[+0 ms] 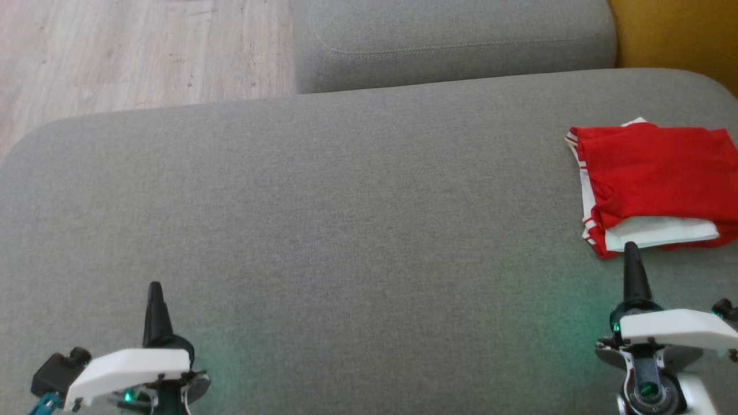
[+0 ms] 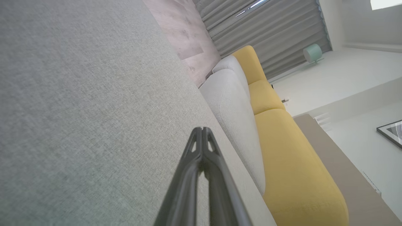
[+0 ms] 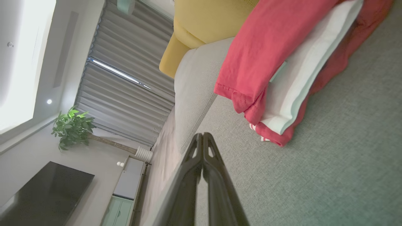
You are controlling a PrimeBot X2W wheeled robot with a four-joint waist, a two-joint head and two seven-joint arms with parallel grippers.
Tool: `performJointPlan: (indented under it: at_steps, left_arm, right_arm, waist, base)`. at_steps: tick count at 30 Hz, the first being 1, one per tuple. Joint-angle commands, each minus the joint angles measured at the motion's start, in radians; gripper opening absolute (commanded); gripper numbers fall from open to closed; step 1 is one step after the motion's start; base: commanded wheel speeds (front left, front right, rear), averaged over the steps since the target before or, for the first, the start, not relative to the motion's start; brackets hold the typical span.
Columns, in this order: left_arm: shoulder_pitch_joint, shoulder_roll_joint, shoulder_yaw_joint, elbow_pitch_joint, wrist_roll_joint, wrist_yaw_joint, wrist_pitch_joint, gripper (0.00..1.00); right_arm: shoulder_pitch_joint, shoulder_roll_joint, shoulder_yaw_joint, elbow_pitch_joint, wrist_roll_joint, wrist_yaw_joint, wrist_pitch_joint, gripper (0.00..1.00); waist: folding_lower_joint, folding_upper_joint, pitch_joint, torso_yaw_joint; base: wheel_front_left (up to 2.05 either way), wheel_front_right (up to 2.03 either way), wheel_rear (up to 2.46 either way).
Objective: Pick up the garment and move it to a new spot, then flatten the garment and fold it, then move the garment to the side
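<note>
Nearest the head camera, the left pincer (image 1: 154,288) and the right pincer (image 1: 631,249) rise over the near edge of the grey sofa seat (image 1: 346,202), each with its jaws pressed tight together and nothing between them. Both wrist views show the same closed tips. The garment (image 1: 651,173) lies at the seat's right edge, about midway between the near and far edges, and runs out of the head view on the right. It is red sportswear with white panels and thin red-and-white striped trim, folded into a rough rectangle of several layers. A white band peeps out along its near side from under the red top layer. In the right wrist view that top layer's hem shows a fine mesh of holes and a line of stitching. It looks light, soft and limp, probably a little slippery, so the layers would likely slide apart if only the top one were pinched. A sounder hold would be at the near left corner, through the whole stack, with the other pincer at the far left corner. The right pincer's tips stand near the garment's near side, with bare grey cloth between them in its wrist view. The left pincer is well apart, over the seat's near left part. A grey back cushion (image 1: 455,40) lines the far edge, a yellow cushion (image 1: 674,34) sits past the far right corner, and pale wood floor (image 1: 144,52) lies beyond the far left.
</note>
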Motion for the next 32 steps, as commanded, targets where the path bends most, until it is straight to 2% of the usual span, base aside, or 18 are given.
performJointPlan:
  at_steps: [1, 32]
  left_arm:
    - [-0.051, 0.005, 0.032, -0.032, -0.017, -0.007, 0.005, 0.0]
    - [-0.064, 0.006, 0.085, -0.031, -0.318, -0.021, 0.097, 0.0]
  right_arm:
    - [-0.045, -0.014, 0.007, -0.039, 0.023, 0.0, 0.007, 0.0]
    - [-0.046, -0.014, -0.031, -0.058, 0.368, -0.001, 0.098, 0.0]
  waist:
    - [0.0, -0.0001, 0.0, 0.0]
    - [-0.0001, -0.0001, -0.013, 0.004]
  base:
    - [0.0, 0.0, 0.0]
    - [0.0, 0.0, 0.0]
